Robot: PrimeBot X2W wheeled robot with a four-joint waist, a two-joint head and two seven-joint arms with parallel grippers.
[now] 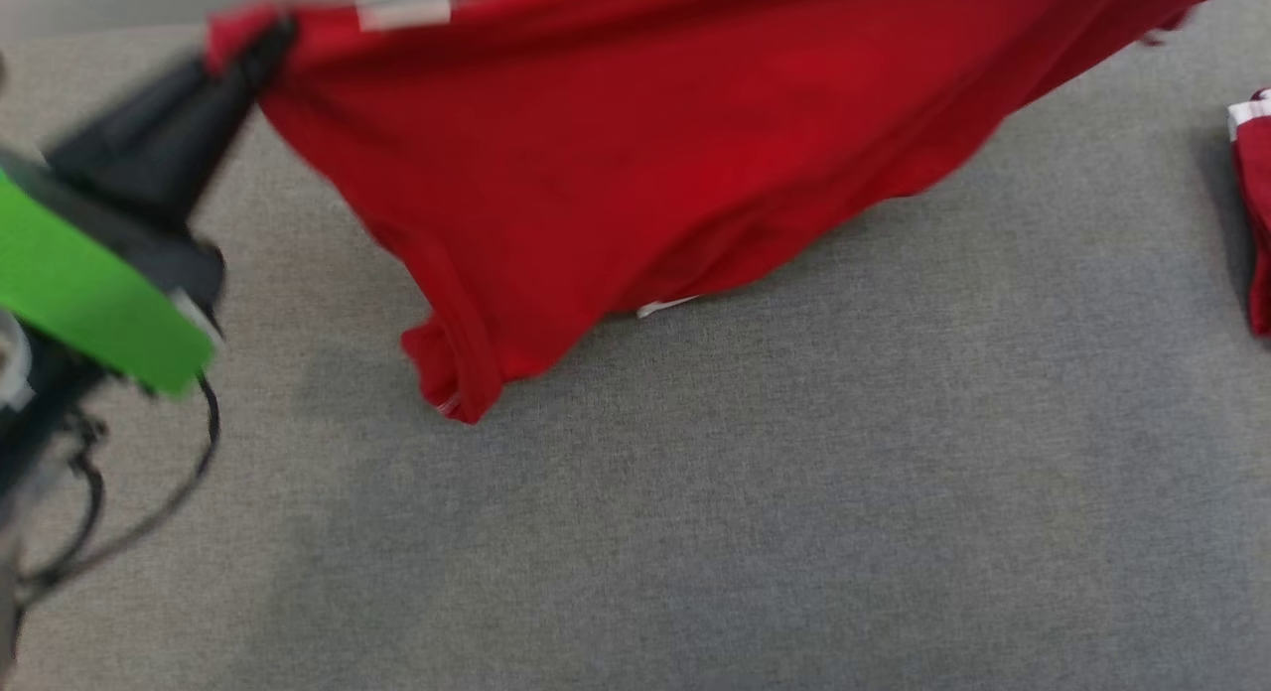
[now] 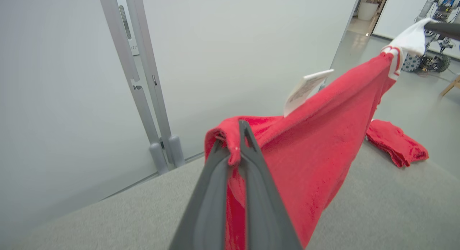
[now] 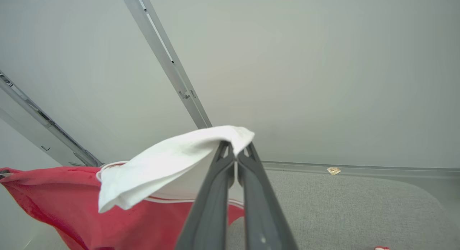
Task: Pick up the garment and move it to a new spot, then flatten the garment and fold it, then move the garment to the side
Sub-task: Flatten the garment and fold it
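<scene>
The left hand (image 2: 234, 146) is pinching the garment's (image 1: 635, 155) red edge and the right hand (image 3: 235, 153) is pinching a white corner, stretching it above the bench (image 1: 695, 532) with its lower part drooping onto it. The pickup seems done. Laying down, flattening, folding and moving aside are remaining.

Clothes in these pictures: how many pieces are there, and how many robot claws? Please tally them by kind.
Garments: 2, the held garment and the lying garment on the table
Grippers: 2, the left gripper and the right gripper, both shut on the held garment
Total: 4
</scene>
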